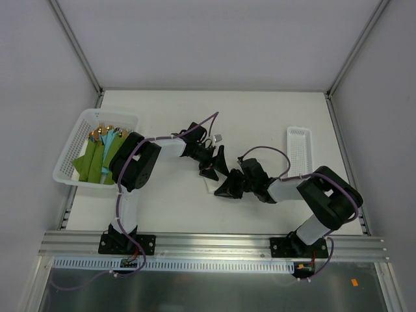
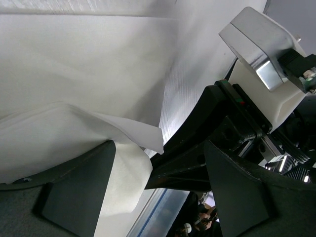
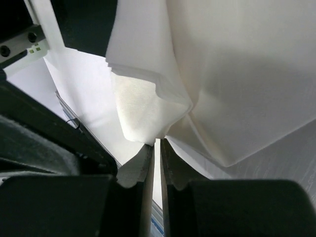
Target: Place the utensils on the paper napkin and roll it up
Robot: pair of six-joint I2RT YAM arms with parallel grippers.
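The white paper napkin [image 2: 74, 133] lies partly folded over on the table under my two grippers near the table's middle. My right gripper [image 1: 229, 187] is shut on a bunched fold of it. In the right wrist view its fingertips [image 3: 158, 145] meet at the napkin's [image 3: 222, 74] lower pinch. My left gripper [image 1: 213, 166] is just behind it, with its jaws wide open [image 2: 158, 158]. A napkin layer lies against its left finger [image 2: 74, 197], not pinched. The right gripper's black body [image 2: 217, 123] fills the space in front of it. The black spoon and fork are hidden.
A white basket [image 1: 68, 153] at the left holds green and teal cloths [image 1: 97, 159] with gold cutlery. A narrow white tray [image 1: 299, 149] lies at the right. Both arms crowd the middle of the table.
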